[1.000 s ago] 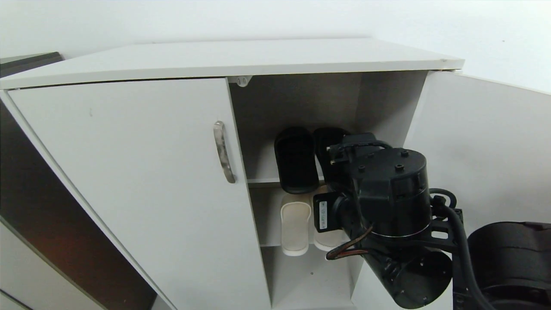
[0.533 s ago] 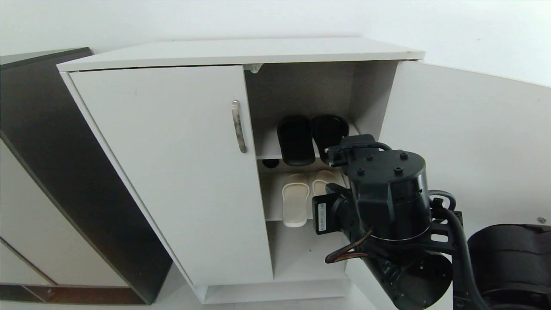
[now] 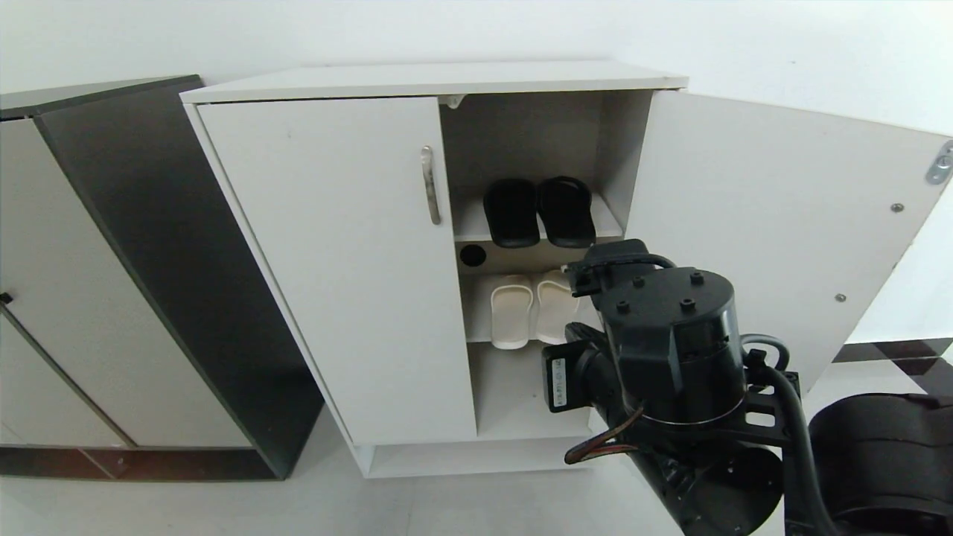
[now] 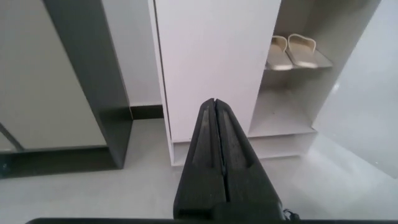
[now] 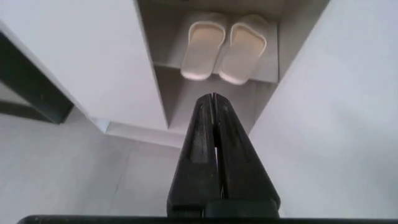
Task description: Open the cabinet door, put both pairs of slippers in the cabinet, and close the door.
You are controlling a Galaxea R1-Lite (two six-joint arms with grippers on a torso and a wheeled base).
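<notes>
Backing off is the change over the last second: the head view as a whole has drawn away from the cabinet point(image 3: 432, 74), so it is the camera that has moved. The cabinet now shows right down to its plinth and the floor point(image 3: 223, 506). Both pairs of slippers lie on their shelves just as they did, and the right arm point(image 3: 670, 350) keeps the same spot in the foreground.

From where I stand, the open door point(image 3: 759, 223) is swung wide out on the robot's right. The closed door point(image 3: 335, 260) on the left has an upright metal handle point(image 3: 430, 184) near its inner edge. The black slippers point(image 3: 539, 212) sit side by side on the upper shelf of the open half. The cream slippers point(image 3: 525, 309) sit side by side on the shelf below, touching each other, with their near ends at the shelf's front edge. A round dark hole point(image 3: 472, 256) shows in the strip between the two shelves.

The left pincer point(image 4: 214, 106) has its fingers pressed flat together with nothing between them. It hangs over the floor in front of the lower part of the closed door. The right pincer point(image 5: 213, 99) is likewise clamped tight on nothing. It hangs before the open half, apart from the cream slippers, with the open door alongside it.

A dark cabinet point(image 3: 149, 260) stands just beside the white one on the robot's left.
</notes>
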